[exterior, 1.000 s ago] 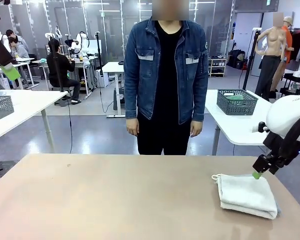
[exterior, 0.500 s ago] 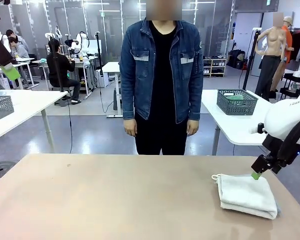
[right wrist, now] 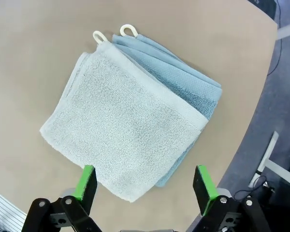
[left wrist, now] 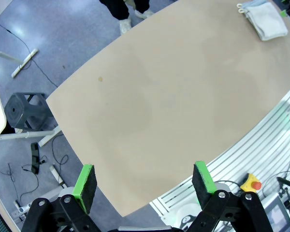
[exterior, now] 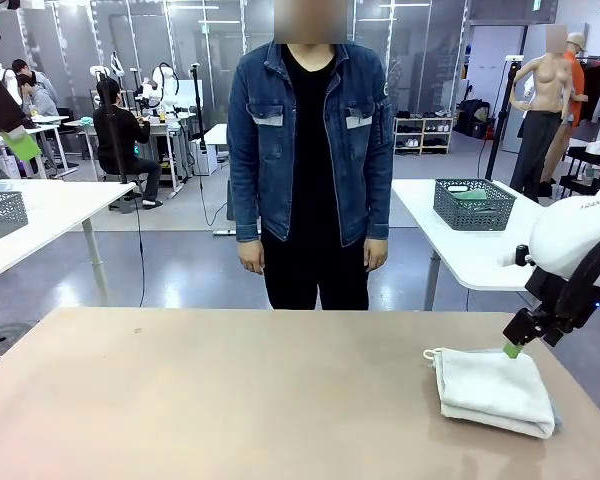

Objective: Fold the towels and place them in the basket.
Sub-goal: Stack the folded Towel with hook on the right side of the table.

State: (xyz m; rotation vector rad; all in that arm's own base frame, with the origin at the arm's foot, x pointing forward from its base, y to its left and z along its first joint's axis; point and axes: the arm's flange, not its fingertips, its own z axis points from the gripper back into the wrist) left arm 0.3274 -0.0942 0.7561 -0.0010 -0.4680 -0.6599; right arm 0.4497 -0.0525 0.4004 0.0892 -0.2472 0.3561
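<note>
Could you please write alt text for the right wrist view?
A folded pale green terry towel lies on a folded blue terry towel on the tan table. The open right tool hovers above them, empty.

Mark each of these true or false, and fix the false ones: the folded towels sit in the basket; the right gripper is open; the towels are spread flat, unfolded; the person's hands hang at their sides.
1. The folded towels sit in the basket. False: they lie on the table; the basket stands on another table behind.
2. The right gripper is open. True, nothing between its jaws.
3. The towels are spread flat, unfolded. False: they lie folded in a stacked pad.
4. The person's hands hang at their sides. True.
</note>
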